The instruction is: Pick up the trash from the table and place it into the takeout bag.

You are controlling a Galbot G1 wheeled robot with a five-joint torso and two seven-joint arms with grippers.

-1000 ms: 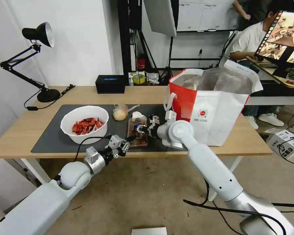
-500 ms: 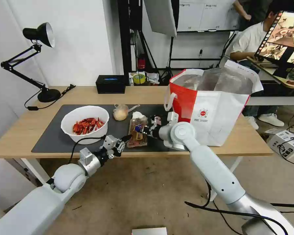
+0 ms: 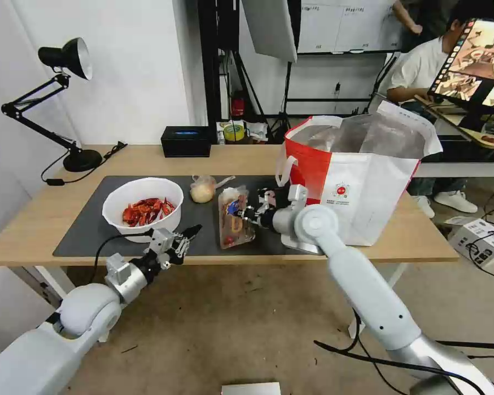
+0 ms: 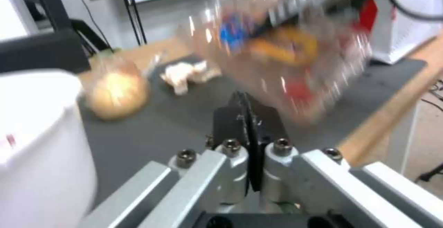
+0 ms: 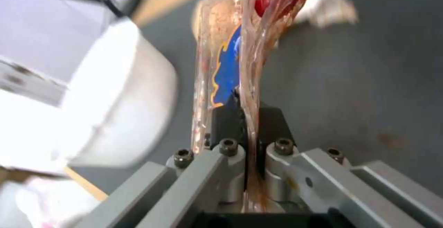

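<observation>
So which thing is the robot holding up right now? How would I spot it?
Find the big red-and-white takeout bag on the table. Just beside it, over the dark mat, the right gripper is shut on the clear plastic tray, tipped up on edge. It's see-through with blue and orange bits inside, unlike the white bowl of red shells.

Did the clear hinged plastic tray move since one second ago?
Yes. The clear hinged plastic tray, pinched by the right hand, rose and tilted upright off the dark grey mat.
</observation>
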